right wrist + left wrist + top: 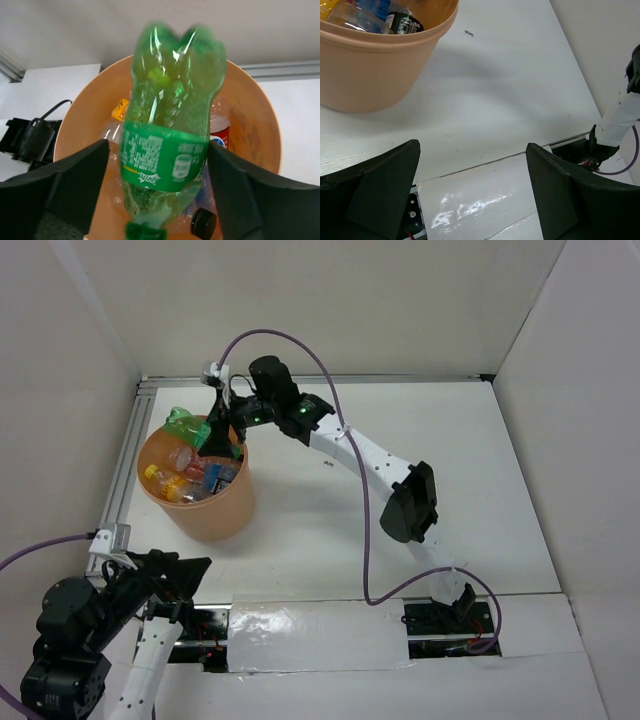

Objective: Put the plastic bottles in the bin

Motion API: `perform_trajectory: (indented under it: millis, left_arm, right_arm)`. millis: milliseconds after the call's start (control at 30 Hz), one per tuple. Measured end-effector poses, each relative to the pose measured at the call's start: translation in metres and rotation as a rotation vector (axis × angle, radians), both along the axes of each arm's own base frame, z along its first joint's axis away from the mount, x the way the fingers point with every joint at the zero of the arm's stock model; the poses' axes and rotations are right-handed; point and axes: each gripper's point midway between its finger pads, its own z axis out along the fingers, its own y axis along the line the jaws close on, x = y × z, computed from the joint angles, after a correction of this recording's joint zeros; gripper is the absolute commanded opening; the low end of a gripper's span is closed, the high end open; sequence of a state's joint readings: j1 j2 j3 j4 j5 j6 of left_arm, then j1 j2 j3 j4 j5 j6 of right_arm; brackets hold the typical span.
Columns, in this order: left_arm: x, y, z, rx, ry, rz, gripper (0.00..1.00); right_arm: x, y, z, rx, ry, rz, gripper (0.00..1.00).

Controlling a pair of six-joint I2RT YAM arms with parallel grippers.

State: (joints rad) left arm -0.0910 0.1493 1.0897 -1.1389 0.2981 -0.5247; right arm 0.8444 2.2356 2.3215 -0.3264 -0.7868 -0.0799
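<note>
The green bottle (167, 150) hangs cap-down over the bin (252, 115), blurred, between the spread jaws of the right tool (157, 146), a gap showing on one side: released; other bottles (190, 478) lie in the bin; the left tool (472, 145) gapes wide, holding nothing, above the worktop (500, 75) near the bin.
</note>
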Motion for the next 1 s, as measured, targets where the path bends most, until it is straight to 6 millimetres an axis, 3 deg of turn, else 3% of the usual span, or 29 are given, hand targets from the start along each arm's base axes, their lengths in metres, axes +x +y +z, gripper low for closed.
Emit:
perform_trajectory:
  millis: [67, 333, 500, 567, 633, 733, 800, 867, 900, 933, 1000]
  left_arm:
    - [0.000, -0.003, 0.001, -0.003, 0.002, -0.013, 1.00]
    - [0.004, -0.010, 0.001, -0.012, 0.015, -0.050, 1.00]
    - [0.018, -0.017, 0.009, -0.009, 0.000, -0.081, 1.00]
    - [0.027, -0.020, 0.009, -0.008, -0.013, -0.096, 1.00]
    - [0.036, -0.025, 0.005, -0.021, -0.009, -0.118, 1.00]
    - [0.049, -0.031, -0.009, -0.049, 0.013, -0.158, 1.00]
    - [0.056, -0.035, -0.016, -0.071, 0.023, -0.183, 1.00]
    - [0.061, -0.039, -0.021, -0.093, 0.028, -0.204, 1.00]
    - [0.063, -0.040, -0.022, -0.104, 0.028, -0.213, 1.00]
    - [0.065, -0.042, -0.022, -0.114, 0.026, -0.222, 1.00]
    - [0.070, -0.045, -0.017, -0.133, 0.014, -0.239, 1.00]
  right_arm:
    - [0.000, 0.001, -0.003, -0.007, -0.008, 0.001, 1.00]
    - [0.003, 0.000, 0.009, -0.003, -0.040, -0.018, 1.00]
    - [0.034, -0.018, 0.028, 0.000, -0.066, -0.168, 1.00]
    - [0.059, -0.047, 0.033, -0.026, -0.065, -0.291, 1.00]
    - [0.091, -0.091, 0.034, -0.061, -0.063, -0.445, 1.00]
    - [0.138, -0.187, 0.031, -0.135, -0.044, -0.726, 1.00]
    - [0.158, -0.259, 0.025, -0.191, -0.030, -0.926, 1.00]
    - [0.159, -0.315, 0.018, -0.246, -0.019, -1.086, 1.00]
    - [0.152, -0.338, 0.012, -0.276, -0.014, -1.151, 1.00]
    - [0.133, -0.364, 0.001, -0.322, -0.006, -1.219, 1.00]
    - [0.118, -0.377, -0.002, -0.341, -0.005, -1.252, 1.00]
